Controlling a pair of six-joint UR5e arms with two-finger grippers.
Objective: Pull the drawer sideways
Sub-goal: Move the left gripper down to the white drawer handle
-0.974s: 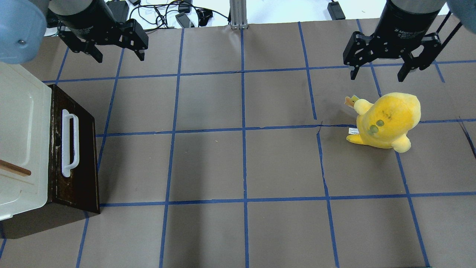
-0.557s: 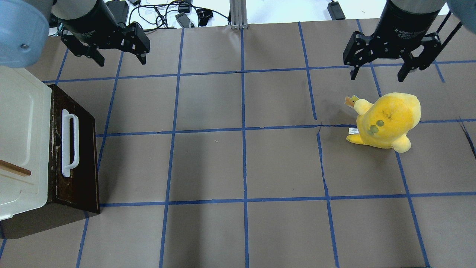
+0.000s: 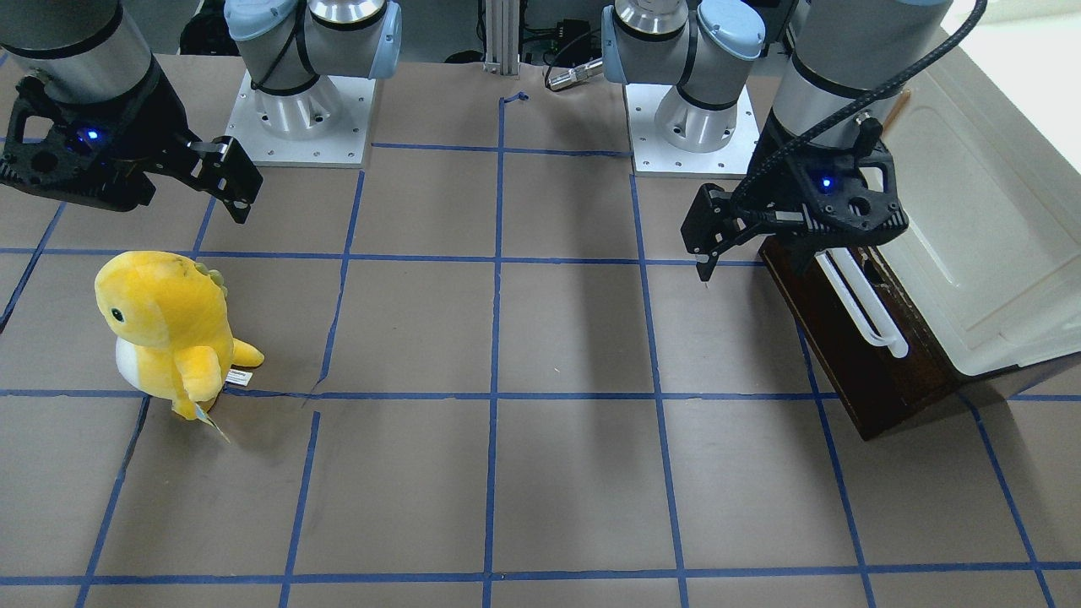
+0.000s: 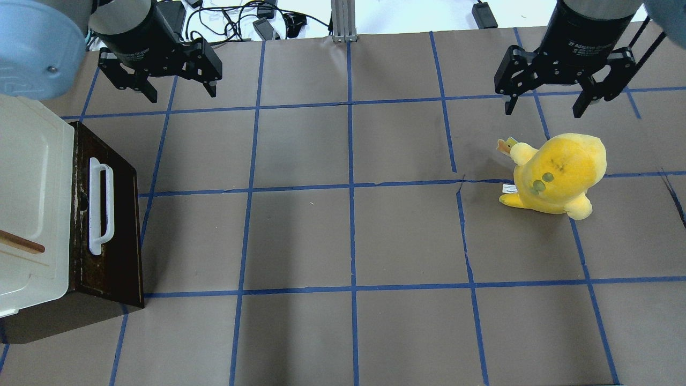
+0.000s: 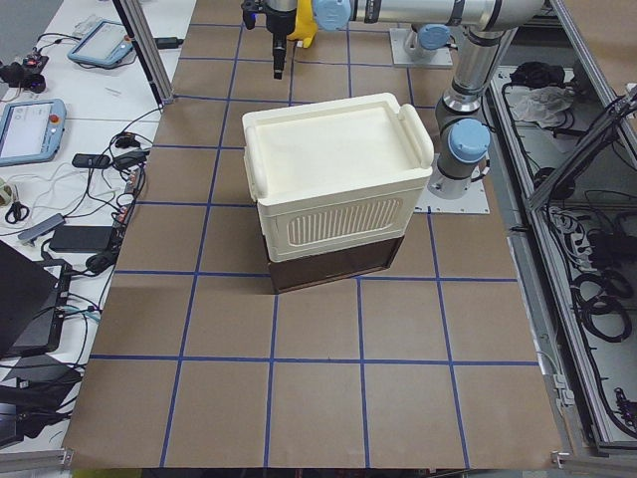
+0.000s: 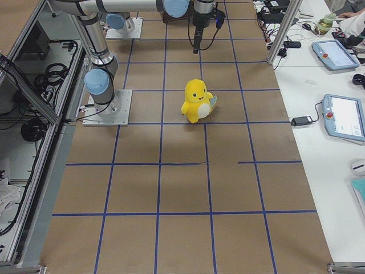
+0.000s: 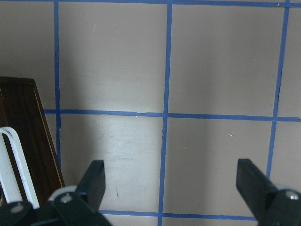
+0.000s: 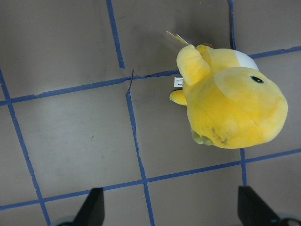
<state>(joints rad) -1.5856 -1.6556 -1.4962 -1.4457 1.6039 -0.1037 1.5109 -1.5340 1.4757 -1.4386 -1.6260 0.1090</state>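
Overhead: left gripper (image 4: 180,92) raised above table (image 4: 300,236), jaws wide apart, nothing held. Drawer (image 4: 110,214) sits under cream cabinet (image 4: 32,203), lower than gripper and off to its left, untouched; white handle (image 4: 101,206) on dark front. Right gripper (image 4: 544,109) likewise spread, empty, yellow plush (image 4: 560,174) near below it.
Front-facing: left gripper hangs by drawer's robot-side end.
Left wrist: drawer front and handle beside one finger (image 7: 94,181); bare table between fingers.

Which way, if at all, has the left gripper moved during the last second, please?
Yes. In the overhead view the left gripper, open, has slid down and slightly right, closing on the blue tape line that runs just past the drawer.
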